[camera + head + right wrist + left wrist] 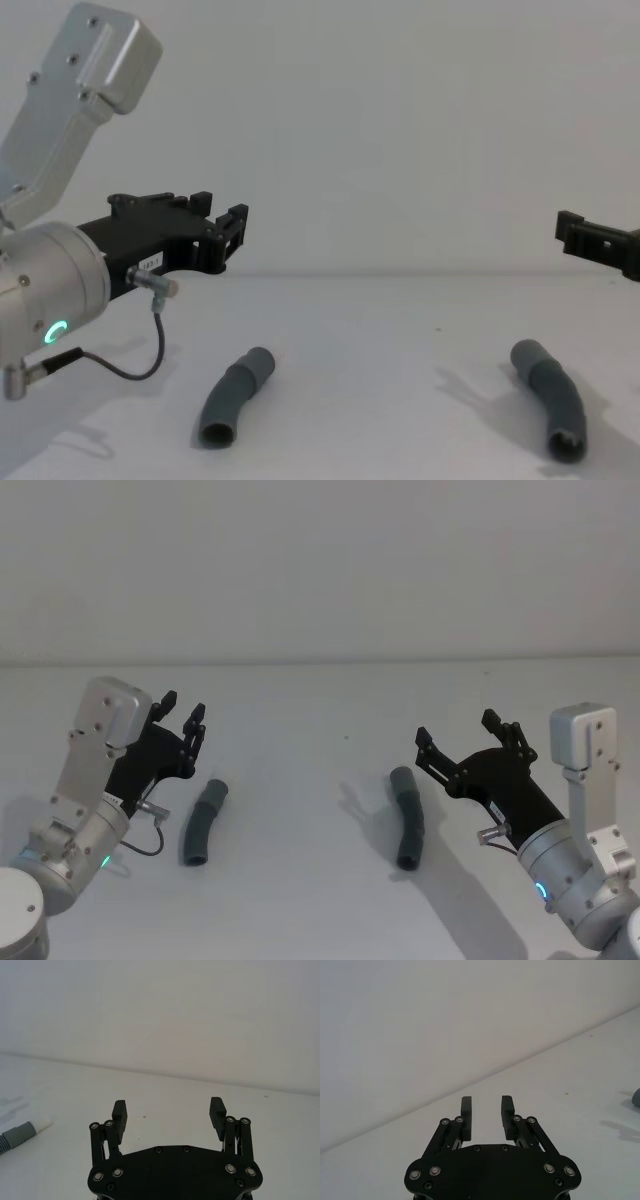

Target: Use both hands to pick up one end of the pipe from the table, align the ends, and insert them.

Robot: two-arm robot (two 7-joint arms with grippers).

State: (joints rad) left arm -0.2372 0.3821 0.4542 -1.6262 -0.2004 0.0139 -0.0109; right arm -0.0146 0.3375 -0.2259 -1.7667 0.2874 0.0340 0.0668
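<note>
Pipe pieces lie untouched on the table as both grippers hang above it with nothing in their grasp. The left gripper (183, 712) has its ridged fingers (466, 1110) parted by a modest gap, partly spread, and it points forward and slightly inward, clear of the surface. A small white label (148, 262) sits on its black body, and a thin dark cable (150, 350) loops down from the silver arm behind it. The right gripper (457, 730) is spread much wider, its two fingers (119, 1112) well apart, and it too is raised off the table, angled toward the middle.

The left pipe piece (204, 823) rests just beside and below the left gripper, on its inner side, a curved dark-grey ribbed hose whose near end shows a dark round mouth (215, 435). The right pipe piece (408, 818) lies just inside the right gripper, also curved, with its own open mouth (567, 445) facing the robot. In the right wrist view, a smooth grey cuff with a narrower white tip (42, 1124) lies flat on the surface near that gripper. The two pieces are well apart, with bare white table (320, 900) between them and a plain pale wall (320, 570) behind.
</note>
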